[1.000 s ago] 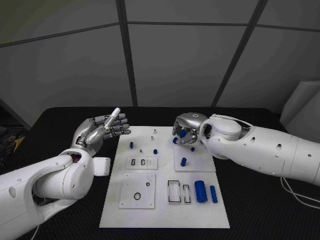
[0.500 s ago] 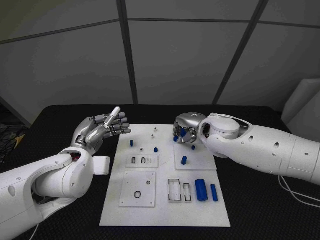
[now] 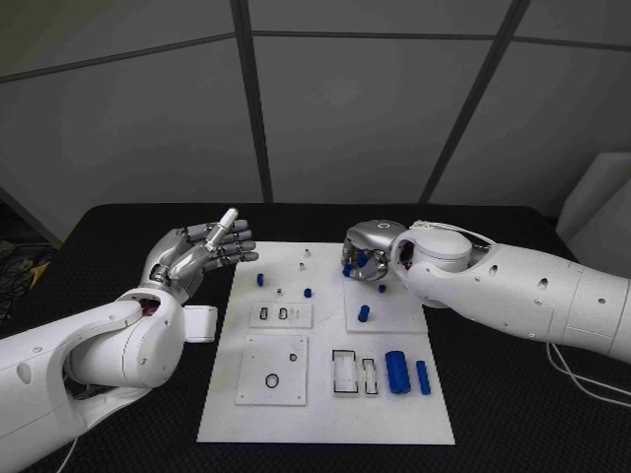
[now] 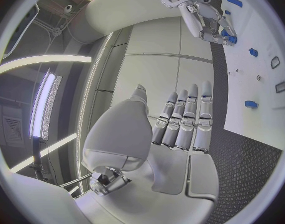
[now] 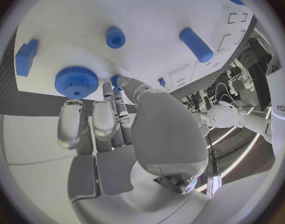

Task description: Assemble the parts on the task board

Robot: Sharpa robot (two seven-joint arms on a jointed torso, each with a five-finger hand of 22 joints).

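The white task board (image 3: 330, 404) lies in the middle of the black table. My right hand (image 3: 370, 251) is bent down over its far end. Thumb and fingers (image 5: 105, 119) hold a blue gear (image 5: 75, 81) by its rim, and the gear lies flat against the board (image 5: 154, 15). From the head the gear (image 3: 351, 266) is a blue patch under the fingers. The left wrist view has that hand (image 4: 204, 15) with the gear (image 4: 228, 35) at its tips. My left hand (image 3: 199, 251) is raised off the board's far left corner, fingers (image 4: 179, 119) straight and apart, holding nothing.
Blue pegs (image 3: 363, 313) stand on the board's far half, with a blue block (image 5: 26, 56) and a cylinder (image 5: 196, 44) near the gear. Two blue cylinders (image 3: 396, 372) lie by rectangular slots (image 3: 344, 374) at the near right. Black table (image 3: 515, 414) surrounds the board.
My right hand has sunk slightly over the board's far end, the gear staying at its fingers. The left hand has kept its raised pose.
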